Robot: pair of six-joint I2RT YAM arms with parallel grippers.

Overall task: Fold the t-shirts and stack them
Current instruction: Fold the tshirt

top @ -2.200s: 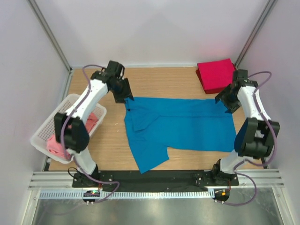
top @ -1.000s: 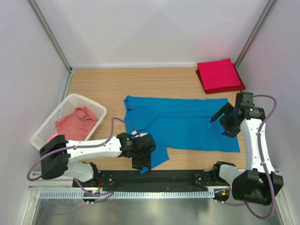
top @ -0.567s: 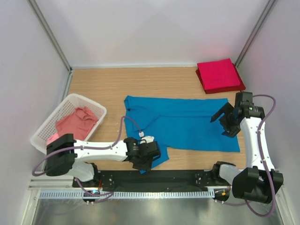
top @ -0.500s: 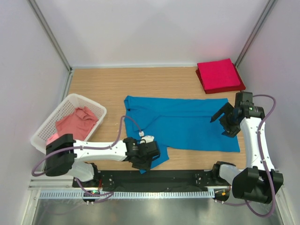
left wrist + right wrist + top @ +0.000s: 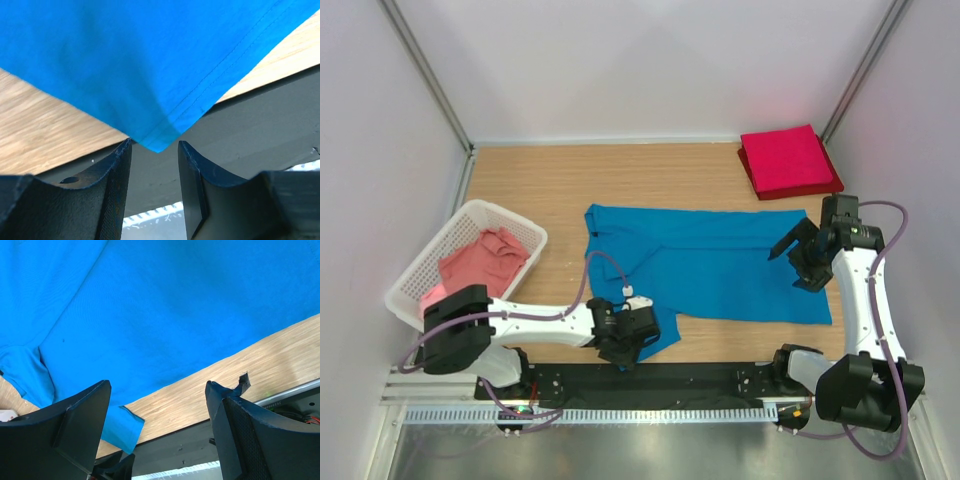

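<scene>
A bright blue t-shirt (image 5: 720, 262) lies spread flat across the middle of the table, one sleeve flap reaching the near edge. My left gripper (image 5: 628, 352) is low at that flap's tip. In the left wrist view the blue t-shirt's corner (image 5: 157, 142) points into the gap between the open jaws of my left gripper (image 5: 152, 150), and nothing is pinched. My right gripper (image 5: 792, 266) hovers over the shirt's right hem, jaws wide open; the right wrist view shows my right gripper (image 5: 157, 386) above blue cloth (image 5: 165, 305) and bare wood. A crimson red t-shirt (image 5: 788, 160) lies folded at the back right.
A white lattice basket (image 5: 510, 217) at the left holds crumpled salmon pink shirts (image 5: 480, 265). A black base rail (image 5: 700, 380) runs along the near table edge, right under the left gripper. White walls and metal posts close in the back and sides.
The left arm swung from the shirt's back left corner to its near flap, then edged onto the tip with jaws narrowing slightly. The right arm moved to the right hem and now holds still.
</scene>
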